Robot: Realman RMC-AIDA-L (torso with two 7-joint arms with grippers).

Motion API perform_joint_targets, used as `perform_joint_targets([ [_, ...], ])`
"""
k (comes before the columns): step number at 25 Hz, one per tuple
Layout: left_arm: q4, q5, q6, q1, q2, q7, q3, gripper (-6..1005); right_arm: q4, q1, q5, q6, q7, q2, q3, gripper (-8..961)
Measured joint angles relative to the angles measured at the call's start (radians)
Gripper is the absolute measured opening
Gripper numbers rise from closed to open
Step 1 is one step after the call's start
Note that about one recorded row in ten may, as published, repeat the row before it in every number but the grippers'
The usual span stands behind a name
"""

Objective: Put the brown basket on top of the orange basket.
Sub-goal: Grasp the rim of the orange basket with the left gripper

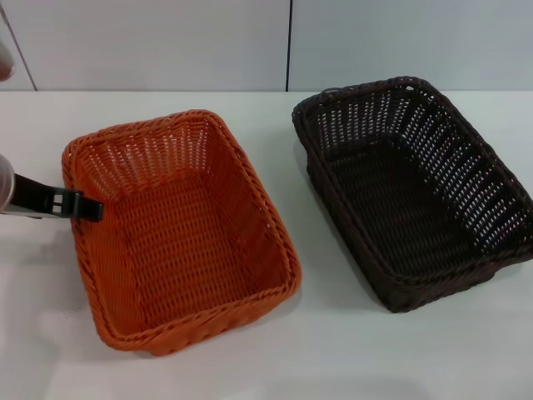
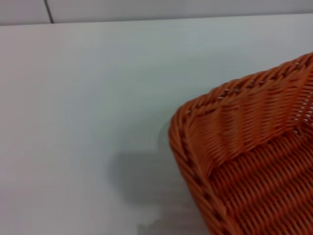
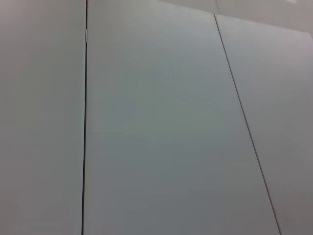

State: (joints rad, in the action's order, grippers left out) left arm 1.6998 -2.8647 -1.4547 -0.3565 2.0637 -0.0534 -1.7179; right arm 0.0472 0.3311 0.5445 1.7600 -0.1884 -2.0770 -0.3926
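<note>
The orange basket (image 1: 179, 229) sits on the white table on the left side in the head view. One corner of it shows in the left wrist view (image 2: 244, 147). The brown basket (image 1: 412, 187) sits on the table to its right, a gap apart. Both stand upright and empty. My left gripper (image 1: 83, 206) comes in from the left edge and is at the orange basket's left rim, over its edge. My right gripper is out of view; the right wrist view shows only wall panels.
The white table (image 1: 333, 350) carries both baskets, with bare surface in front of and between them. A pale panelled wall (image 1: 250, 42) stands behind the table's back edge.
</note>
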Motion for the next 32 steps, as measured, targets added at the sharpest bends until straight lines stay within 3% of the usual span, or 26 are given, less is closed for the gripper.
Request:
perform_joint_targets([
  [11, -0.094, 0.0, 0.007, -0.051, 0.002, -0.025, 0.026, 779, -0.015, -0.004, 0.0, -0.024, 0.001, 0.002, 0.0, 764],
  [23, -0.198, 0.008, 0.104, -0.052, 0.003, -0.051, 0.058, 778, -0.034, -0.007, 0.0, -0.036, 0.001, 0.003, 0.0, 764],
  [32, -0.193, 0.022, 0.106, -0.045, -0.001, -0.008, 0.061, 701, -0.042, -0.016, 0.0, -0.037, -0.001, 0.003, 0.0, 764],
])
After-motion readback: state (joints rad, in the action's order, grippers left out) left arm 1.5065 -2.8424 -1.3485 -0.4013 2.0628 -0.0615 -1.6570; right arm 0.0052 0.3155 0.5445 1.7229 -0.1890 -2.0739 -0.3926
